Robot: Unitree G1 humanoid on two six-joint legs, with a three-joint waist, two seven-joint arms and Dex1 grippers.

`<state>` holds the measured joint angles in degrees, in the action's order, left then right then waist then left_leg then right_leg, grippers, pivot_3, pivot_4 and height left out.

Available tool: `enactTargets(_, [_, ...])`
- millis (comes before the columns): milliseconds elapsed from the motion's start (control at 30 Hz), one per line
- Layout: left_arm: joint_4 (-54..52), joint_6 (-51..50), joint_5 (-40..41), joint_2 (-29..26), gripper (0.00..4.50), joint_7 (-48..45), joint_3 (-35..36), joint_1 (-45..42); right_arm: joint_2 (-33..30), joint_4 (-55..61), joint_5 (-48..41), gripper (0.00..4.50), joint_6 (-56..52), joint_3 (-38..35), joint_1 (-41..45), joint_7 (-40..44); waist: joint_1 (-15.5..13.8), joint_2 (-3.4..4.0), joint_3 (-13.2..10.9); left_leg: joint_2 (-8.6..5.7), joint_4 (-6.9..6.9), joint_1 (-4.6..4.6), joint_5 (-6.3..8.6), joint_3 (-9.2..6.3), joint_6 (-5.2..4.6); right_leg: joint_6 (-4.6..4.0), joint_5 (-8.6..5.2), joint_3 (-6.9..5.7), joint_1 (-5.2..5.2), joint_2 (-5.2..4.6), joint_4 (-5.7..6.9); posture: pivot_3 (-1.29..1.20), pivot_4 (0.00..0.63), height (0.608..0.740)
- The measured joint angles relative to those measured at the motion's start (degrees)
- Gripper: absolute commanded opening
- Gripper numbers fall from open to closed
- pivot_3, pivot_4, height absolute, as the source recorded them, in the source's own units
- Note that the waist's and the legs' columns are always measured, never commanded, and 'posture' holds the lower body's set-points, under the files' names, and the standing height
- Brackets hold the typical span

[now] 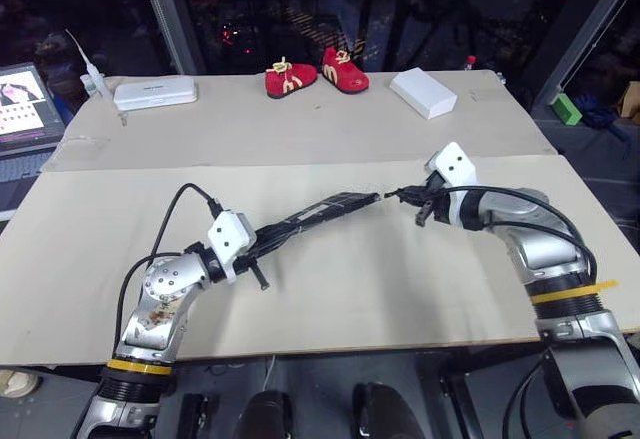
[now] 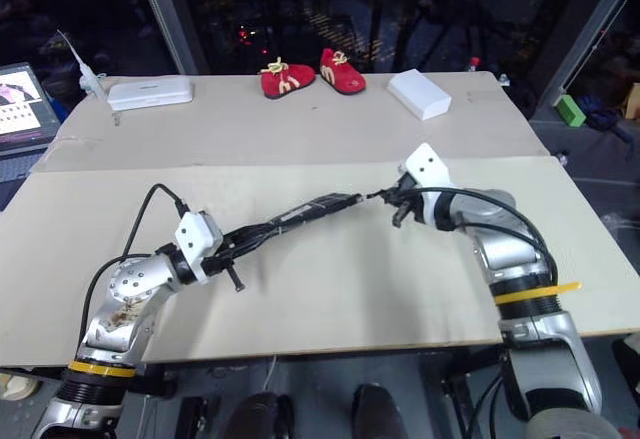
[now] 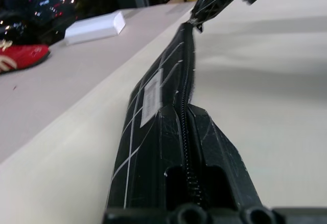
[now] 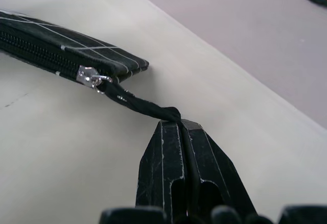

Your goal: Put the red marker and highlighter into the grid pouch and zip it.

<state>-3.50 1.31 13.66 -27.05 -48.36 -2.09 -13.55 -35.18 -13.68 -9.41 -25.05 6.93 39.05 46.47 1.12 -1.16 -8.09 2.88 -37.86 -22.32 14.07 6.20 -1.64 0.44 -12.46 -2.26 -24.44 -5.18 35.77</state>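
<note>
Head view: the pouch (image 1: 318,211) hangs stretched above the table (image 1: 400,289) at frame centre, between the two arms.
Left gripper (image 1: 262,244): clamped on the pouch's lower-left end.
Right gripper (image 1: 418,202): closed on the pull cord (image 2: 378,196), right of centre.
Left wrist view: the fingers (image 3: 217,147) pinch the pouch (image 3: 153,127) along the zipper (image 3: 185,101); the teeth look closed up to the far end, upper middle.
Right wrist view: the fingers (image 4: 168,157) are shut on the cord (image 4: 138,104), which runs to the metal slider (image 4: 88,76) at the pouch's (image 4: 61,48) corner, upper left.
Marker and highlighter: not visible; probably inside, judging by the closed zip.
Handling: soft, light fabric that sags unless held taut; best held at one end seam while the thin cord is pulled. The cord may slip.
</note>
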Motion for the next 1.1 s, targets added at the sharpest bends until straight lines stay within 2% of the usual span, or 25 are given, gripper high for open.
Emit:
enactTargets(100, [0.7,0.0,-0.01,-0.02,0.0,0.0,0.04,0.0,1.87,-0.06,-0.39,0.77,0.03,-0.47,-0.23,-0.28,-0.07,0.0,0.0,-0.02,0.0,0.0,0.0,0.01,0.0,0.01,0.01,0.01,0.01,-0.05,-0.01,0.0,0.15,0.74])
enactTargets(200, [1.02,0.01,-0.02,-0.01,0.0,0.03,0.05,0.0,3.75,1.26,-1.7,1.88,-0.73,-0.73,-2.02,0.74,-0.32,0.0,0.0,-0.03,-0.01,-0.01,0.0,0.0,0.0,0.01,0.01,0.0,0.03,-0.07,-0.02,0.0,0.15,0.74])
enactTargets(233, [1.14,0.01,-0.02,-0.01,0.0,0.04,0.05,-0.01,3.89,2.11,-2.23,2.1,-1.27,-0.52,-2.76,1.6,-0.39,0.0,0.0,-0.03,-0.01,-0.03,0.0,-0.01,0.0,0.01,0.01,0.0,0.02,-0.08,-0.03,0.0,0.15,0.74])
enactTargets(400, [1.56,0.33,-0.06,0.04,0.0,-0.04,-0.03,-0.12,3.71,7.8,-5.43,3.91,-5.04,-0.62,-5.22,5.37,-0.47,0.0,0.0,-0.03,-0.01,-0.02,0.0,-0.05,0.0,0.01,0.01,-0.02,0.03,-0.09,-0.03,0.0,0.15,0.74])
enactTargets(600, [2.56,2.14,-0.2,0.17,0.0,-0.79,-0.64,-1.42,-1.53,10.56,-12.17,3.91,-12.18,-6.59,-7.16,8.91,-0.99,-0.01,0.0,-0.04,-0.01,-0.05,0.02,-0.07,-0.03,0.01,0.01,-0.06,0.05,-0.08,-0.1,0.0,0.15,0.74])
enactTargets(800, [4.96,7.14,-0.46,-0.96,0.0,-4.71,-1.86,-2.87,-7.44,18.95,-17.54,3.91,-11.36,-13.81,-19.24,14.35,-1.67,-0.02,-0.01,-0.04,-0.01,-0.08,0.04,-0.05,-0.06,0.02,0.0,-0.07,0.05,-0.07,-0.16,0.0,0.15,0.74])
enactTargets(933, [11.03,16.68,-1.06,-3.62,0.0,-12.66,-3.56,-6.21,-8.19,23.87,-20.19,3.91,-11.15,-18.7,-27.37,14.16,-1.65,-0.03,-0.01,-0.04,-0.02,0.0,0.03,0.01,-0.05,0.02,0.0,0.01,0.09,-0.07,-0.17,0.0,0.15,0.74])
enactTargets(1100, [21.02,25.18,-1.13,-2.58,0.0,-18.66,-5.12,-11.99,-7.93,28.34,-22.32,3.91,-11.65,-20.26,-30.54,11.61,-1.68,-0.03,-0.02,-0.05,-0.04,0.0,0.03,-0.03,-0.06,0.04,-0.02,0.0,0.13,-0.03,-0.22,0.0,0.15,0.74])
